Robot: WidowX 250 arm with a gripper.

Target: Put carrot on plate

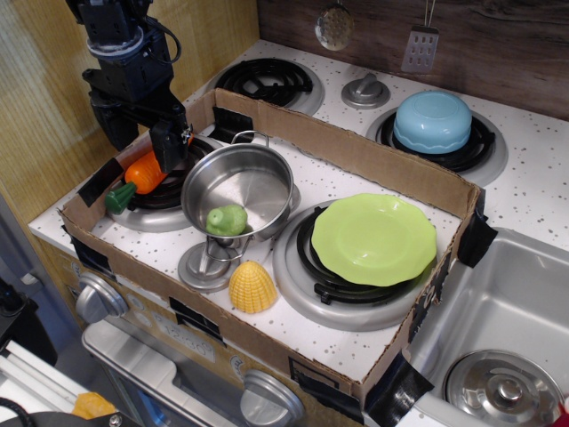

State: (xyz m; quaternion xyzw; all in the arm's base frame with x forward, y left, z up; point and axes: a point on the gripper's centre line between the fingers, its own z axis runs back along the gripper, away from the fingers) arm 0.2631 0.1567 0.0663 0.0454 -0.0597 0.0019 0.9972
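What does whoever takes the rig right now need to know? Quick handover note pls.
Gripper: lowered over the carrot, fingers straddling its thick middle; it hasn't closed on it yet.
Carrot: lying on the front-left burner inside the cardboard tray, green top toward the front-left corner, beside the steel pot.
Plate: on the front-right burner, nothing on it.
Done: approach to the carrot.
Left: grasp, lift, carry right past the pot, set carrot on plate.

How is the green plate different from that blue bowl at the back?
The plate is lime green, wide and shallow, lying face up inside the cardboard tray. The blue bowl is light blue, smaller across, taller, turned upside down outside the tray. Both are round and each sits on a stove burner.
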